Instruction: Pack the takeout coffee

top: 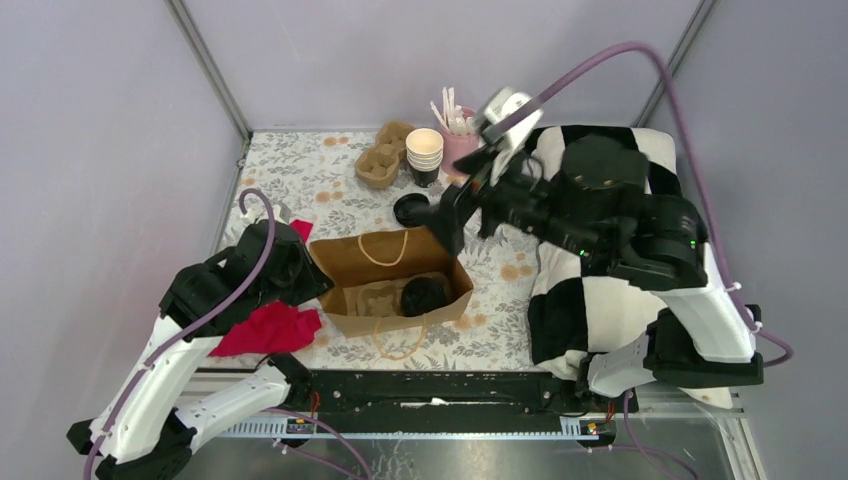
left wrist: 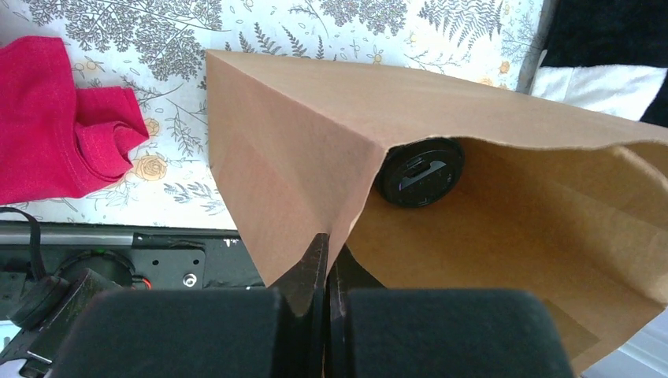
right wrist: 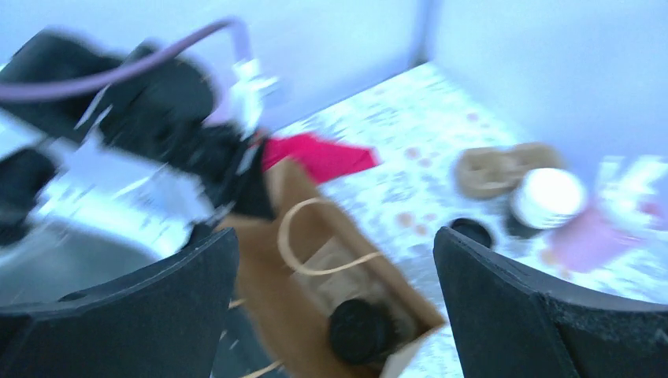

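Note:
The takeout coffee point(top: 425, 296), a black cup with a round black lid, stands inside the open brown paper bag point(top: 352, 258), at its right end. The lid also shows in the left wrist view point(left wrist: 420, 172) and, blurred, in the right wrist view point(right wrist: 361, 331). My left gripper point(left wrist: 327, 252) is shut on the bag's left edge point(left wrist: 299, 150); in the top view it point(top: 316, 284) sits at the bag's left end. My right gripper point(top: 441, 226) is open and empty, above the bag's far right corner; in its own view point(right wrist: 335, 236) the bag lies below it.
Behind the bag are a low stack of loose black lids point(top: 410, 210), a stack of lidless cups point(top: 424, 155), a cardboard cup carrier point(top: 383, 155) and a pink holder with stirrers point(top: 460, 140). A red cloth point(top: 268, 330) lies at the left, a checkered cloth point(top: 590, 300) at the right.

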Controlling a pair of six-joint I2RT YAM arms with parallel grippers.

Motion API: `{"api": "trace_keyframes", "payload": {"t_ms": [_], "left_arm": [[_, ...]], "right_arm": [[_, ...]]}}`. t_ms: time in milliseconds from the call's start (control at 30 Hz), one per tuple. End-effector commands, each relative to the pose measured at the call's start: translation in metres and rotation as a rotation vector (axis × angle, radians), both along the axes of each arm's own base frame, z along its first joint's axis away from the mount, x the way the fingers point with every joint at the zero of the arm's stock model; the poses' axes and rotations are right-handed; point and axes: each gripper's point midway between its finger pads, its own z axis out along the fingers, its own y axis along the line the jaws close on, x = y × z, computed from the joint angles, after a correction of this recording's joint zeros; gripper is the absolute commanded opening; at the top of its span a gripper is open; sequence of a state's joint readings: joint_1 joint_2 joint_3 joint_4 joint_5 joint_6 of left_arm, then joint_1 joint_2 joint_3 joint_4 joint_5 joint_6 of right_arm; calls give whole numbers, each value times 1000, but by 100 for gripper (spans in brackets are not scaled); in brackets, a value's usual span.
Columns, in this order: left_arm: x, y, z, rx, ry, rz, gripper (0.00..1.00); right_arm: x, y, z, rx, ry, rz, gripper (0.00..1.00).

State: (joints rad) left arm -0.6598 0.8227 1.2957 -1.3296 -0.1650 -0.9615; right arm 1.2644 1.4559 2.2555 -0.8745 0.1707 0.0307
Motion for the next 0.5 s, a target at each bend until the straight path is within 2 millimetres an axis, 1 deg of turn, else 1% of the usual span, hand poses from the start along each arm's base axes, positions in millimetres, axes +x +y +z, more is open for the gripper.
{"api": "trace_keyframes", "payload": {"t_ms": [0,33,100,167,300,400,467], "left_arm": [[11,-6,14,-10,-55,-21,0],[12,-7,14,-6,-55,-26,0],[14,-8,16,1,-61,-30,0],[16,-9,18,5,-66,-37,0],[18,-11,19,10,-66,-49,0],[16,-11,18,5,-66,-56,0],[14,-11,16,2,-65,-63,0]], "right_arm": [[85,-56,27,14,-146,-481,100],[103,-67,21,-23,-156,-563,100],[131,-83,3,-106,-159,-683,100],[159,-95,-23,-187,-130,-756,100],[209,-119,-87,-327,-6,-860,100],[241,-132,-138,-393,134,-892,100],[259,-142,-171,-442,208,-917,100]]}}
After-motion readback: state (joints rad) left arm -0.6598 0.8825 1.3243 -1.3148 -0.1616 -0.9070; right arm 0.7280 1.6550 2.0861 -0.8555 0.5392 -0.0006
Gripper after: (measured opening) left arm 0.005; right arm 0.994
